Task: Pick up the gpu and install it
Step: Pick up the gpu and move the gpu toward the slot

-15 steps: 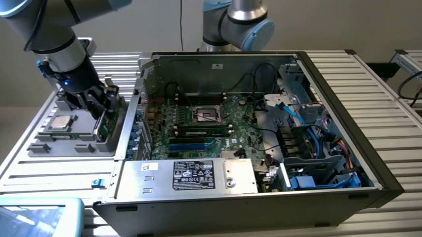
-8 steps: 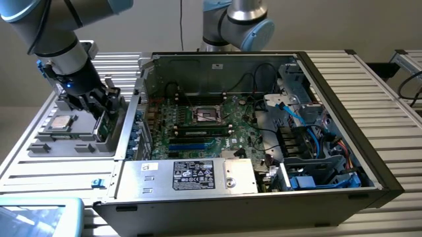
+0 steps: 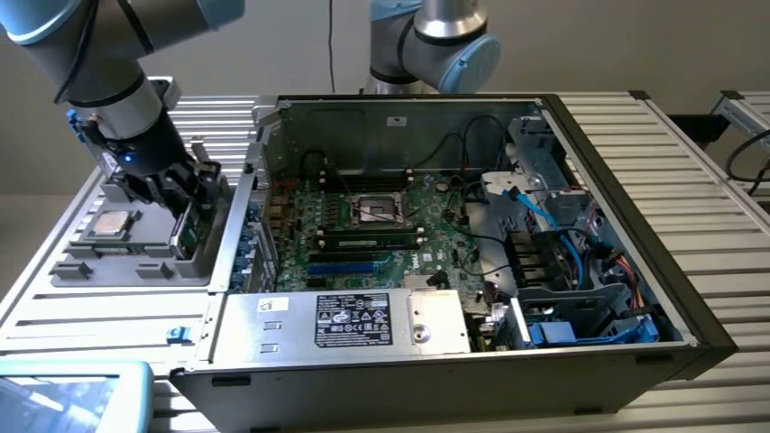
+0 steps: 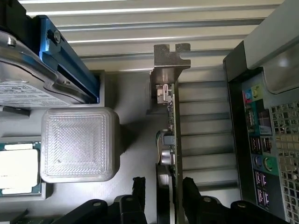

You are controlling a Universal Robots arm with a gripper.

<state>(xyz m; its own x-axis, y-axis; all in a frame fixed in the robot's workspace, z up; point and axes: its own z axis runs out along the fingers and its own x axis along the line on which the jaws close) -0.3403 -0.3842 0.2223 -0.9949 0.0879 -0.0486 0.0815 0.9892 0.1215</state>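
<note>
Standing on edge in the gray tray at the exterior view's left, the gpu lay directly between the jaws, its long axis running straight out from them toward its metal bracket. The jaws were spread, straddling it, not clamped. The open computer case sat to the right.

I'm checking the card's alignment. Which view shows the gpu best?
The wrist view: the gpu stands on edge between the open jaws, silver bracket clear. In the exterior view the gripper hides most of it.
</note>
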